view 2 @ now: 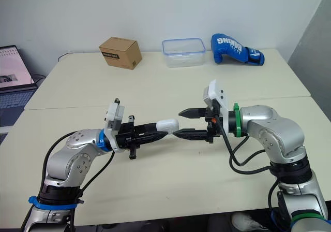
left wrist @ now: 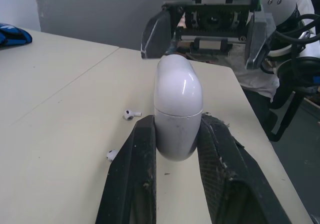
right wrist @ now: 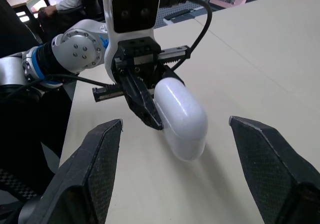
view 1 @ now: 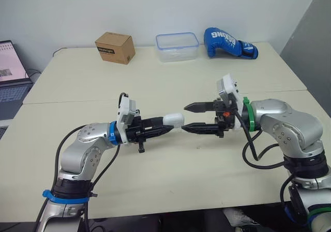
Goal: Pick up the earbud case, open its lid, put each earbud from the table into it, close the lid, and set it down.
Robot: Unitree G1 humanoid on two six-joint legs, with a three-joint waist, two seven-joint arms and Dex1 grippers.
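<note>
Earbud case [view 1: 173,119] clamped at one end by left fingers [left wrist: 135,179]; long axis level, free end pointing between wide-open, empty right fingers [right wrist: 97,174], not touching.

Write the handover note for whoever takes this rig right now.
Left gripper: shut on the earbud case, held off the table, lid closed.
Right gripper: open, facing the case's lid end, one finger on each side of it, not touching.
One earbud and a second earbud lie loose on the table.
Done: case picked up.
Left: open lid, load both earbuds, close, set down.
</note>
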